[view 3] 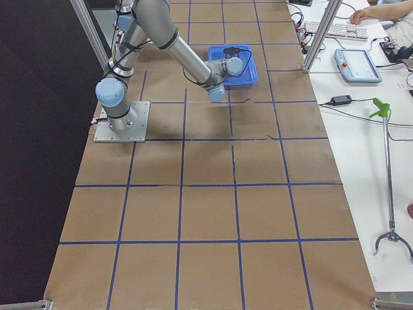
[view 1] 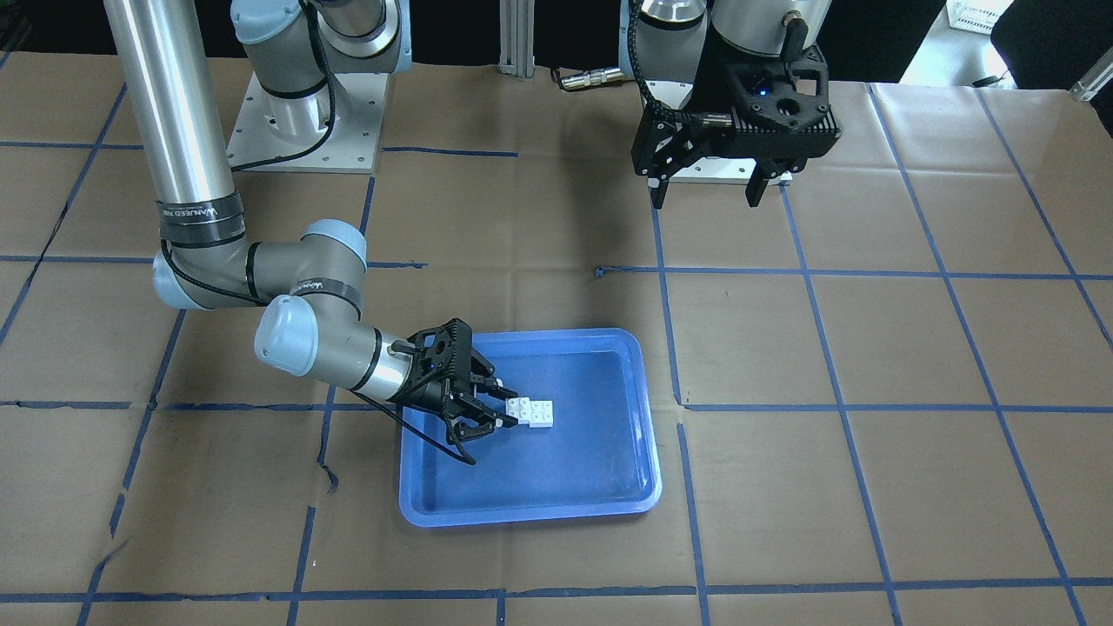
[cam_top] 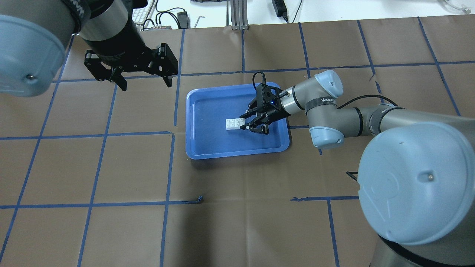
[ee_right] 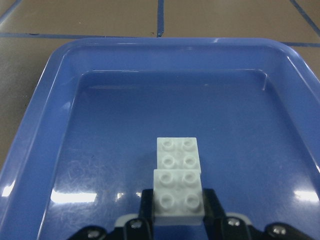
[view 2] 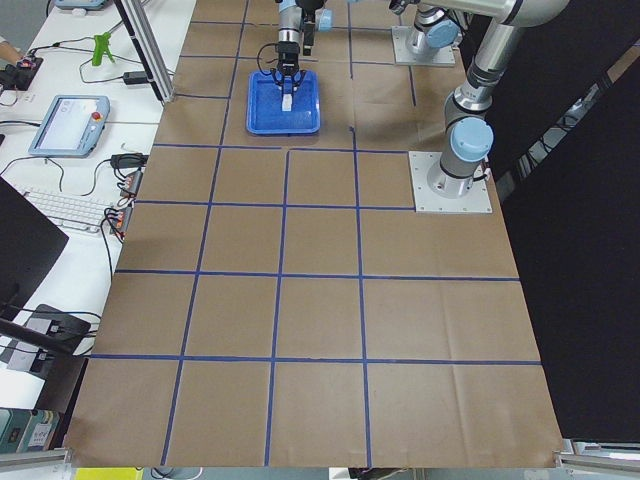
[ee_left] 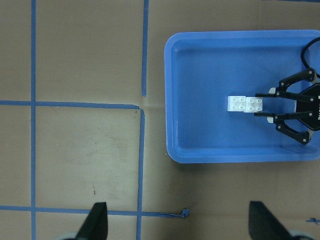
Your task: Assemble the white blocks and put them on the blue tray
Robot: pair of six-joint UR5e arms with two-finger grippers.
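Two white blocks [view 1: 532, 411] lie joined end to end on the floor of the blue tray [view 1: 530, 513], the one nearer the gripper sitting slightly higher. My right gripper [view 1: 507, 405] reaches low into the tray and its fingers press both sides of the nearer block. The overhead view shows the blocks [cam_top: 233, 124], the right gripper [cam_top: 243, 122] and the tray [cam_top: 237, 154]. The right wrist view shows the blocks [ee_right: 177, 160] between the fingertips [ee_right: 212, 202]. My left gripper [cam_top: 143, 76] hangs open and empty high above the table, away from the tray; its wrist view looks down on the blocks [ee_left: 244, 104] and tray [ee_left: 240, 155].
Brown paper with blue tape grid lines [cam_top: 170, 167] covers the table. Both arm bases [view 1: 304, 122] stand at the table's robot side. A keyboard and a teach pendant [view 2: 70, 120] lie on a side bench beyond the table.
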